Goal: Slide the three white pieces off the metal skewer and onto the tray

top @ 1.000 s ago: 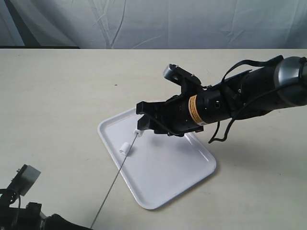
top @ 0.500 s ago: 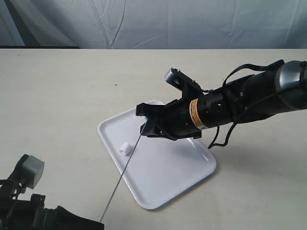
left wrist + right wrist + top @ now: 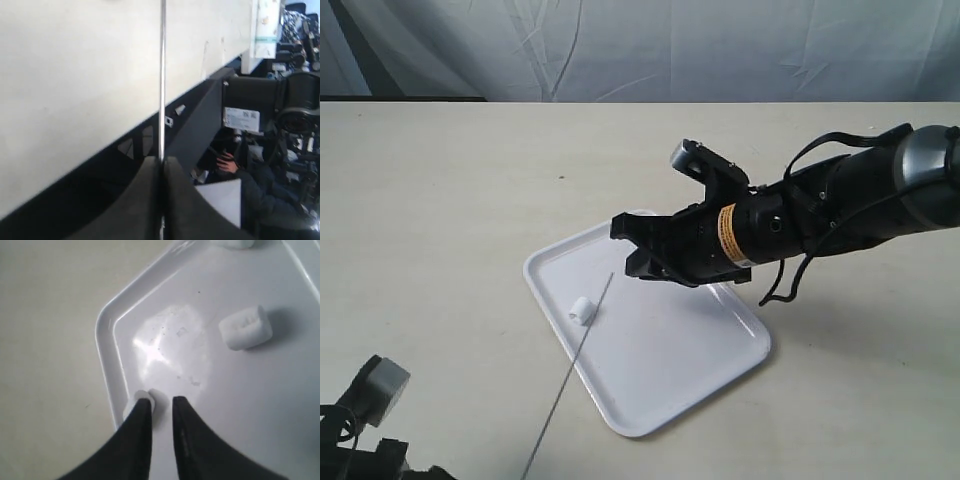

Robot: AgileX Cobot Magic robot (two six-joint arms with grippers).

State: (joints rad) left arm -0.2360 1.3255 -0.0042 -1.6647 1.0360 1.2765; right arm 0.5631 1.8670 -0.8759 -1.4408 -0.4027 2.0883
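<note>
Skewer [image 3: 569, 375] has pulled free, bare, clamped in left tool [image 3: 161, 162]; right tool [image 3: 161, 401] slightly apart; pieces [image 3: 245, 327] on tray [image 3: 105, 340]; sliding seems done, withdraw next

Looked like a robot test lab.
Given away by draped grey cloth [image 3: 720, 50] behind the table [image 3: 440, 200], dark gear [image 3: 297, 112] and a seated person [image 3: 260, 185] past its edge.

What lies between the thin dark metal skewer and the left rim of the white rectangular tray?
One small white marshmallow-like cylinder, clear in the exterior view.
</note>
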